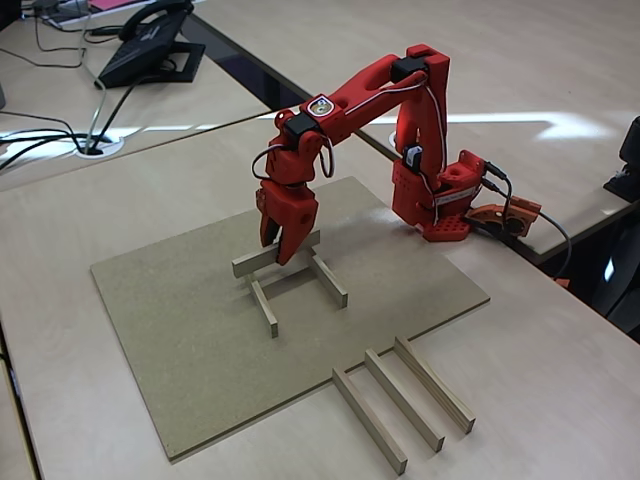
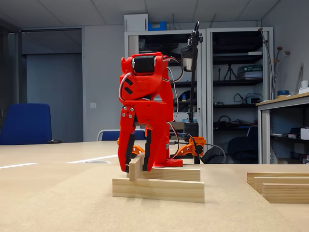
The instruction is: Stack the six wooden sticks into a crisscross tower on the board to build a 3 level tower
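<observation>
down on the board (image 1: 200, 330), the red arm's pincer (image 1: 283, 240) is opening around one wooden stick (image 1: 275, 254), which lies crosswise over the far ends of two parallel sticks (image 1: 264, 307) (image 1: 329, 279) already resting flat on the board. in a fixed view from desk level this stick (image 2: 135, 166) points toward the camera, its end face showing between the fingers (image 2: 126, 150), and it sits on top of the nearer base stick (image 2: 158, 189), with the farther base stick (image 2: 171, 174) behind it. whether this stick's full weight rests on the lower pair cannot be told. three more sticks (image 1: 400, 400) lie side by side, parallel and slightly apart, on the pale desk (image 1: 560, 380) just off the board's near right corner; in the low view they show at the right edge (image 2: 282, 186). the arm's base (image 1: 440, 205) stands at the board's far right edge.
</observation>
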`<state>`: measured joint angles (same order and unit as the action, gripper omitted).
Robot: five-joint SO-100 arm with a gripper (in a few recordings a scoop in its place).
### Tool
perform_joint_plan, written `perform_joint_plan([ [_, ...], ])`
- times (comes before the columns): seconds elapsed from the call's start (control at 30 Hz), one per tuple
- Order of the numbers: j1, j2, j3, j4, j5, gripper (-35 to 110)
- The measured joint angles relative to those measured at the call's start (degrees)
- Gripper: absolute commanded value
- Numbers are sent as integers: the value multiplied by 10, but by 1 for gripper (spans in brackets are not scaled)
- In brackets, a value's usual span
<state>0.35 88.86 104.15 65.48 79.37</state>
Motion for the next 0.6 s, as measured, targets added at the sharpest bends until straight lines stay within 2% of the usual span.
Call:
perform_joint_plan([
  [0.3,-11,1,1,-25,-33,28],
  [0.6,-40,80,-2,-23,-85,26],
])
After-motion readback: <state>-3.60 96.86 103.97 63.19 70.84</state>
